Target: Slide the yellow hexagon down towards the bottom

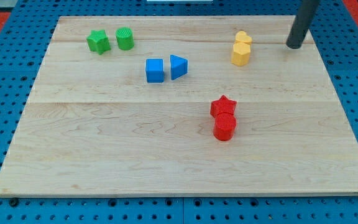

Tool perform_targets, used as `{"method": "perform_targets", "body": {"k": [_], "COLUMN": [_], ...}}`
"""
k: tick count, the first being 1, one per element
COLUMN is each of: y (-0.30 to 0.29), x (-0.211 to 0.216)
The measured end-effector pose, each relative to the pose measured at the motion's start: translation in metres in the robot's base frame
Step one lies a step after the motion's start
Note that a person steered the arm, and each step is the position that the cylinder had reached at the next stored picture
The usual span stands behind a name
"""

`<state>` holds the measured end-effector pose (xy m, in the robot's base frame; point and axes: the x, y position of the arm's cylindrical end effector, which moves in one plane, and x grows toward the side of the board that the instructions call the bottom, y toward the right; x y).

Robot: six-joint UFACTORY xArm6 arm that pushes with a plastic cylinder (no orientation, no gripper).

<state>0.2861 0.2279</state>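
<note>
- Tip point(294, 45) — you saw it moving near the view's top right, apart from the yellow hexagon point(240, 54).
- Gripper: none fitted, so no jaw state to tell.

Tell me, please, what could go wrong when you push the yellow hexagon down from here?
My tip sits to the view's right of the yellow hexagon, not above it, so a direct push would likely send it sideways. The yellow heart touches it above and may get dragged along. The red star lies below, near its path.
</note>
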Motion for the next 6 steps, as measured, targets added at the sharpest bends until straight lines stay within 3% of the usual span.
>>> {"method": "perform_targets", "body": {"k": [1,3,4,6], "y": [-0.052,-0.136,-0.125,-0.097], "x": [-0.007,0.03,0.076,0.098]}}
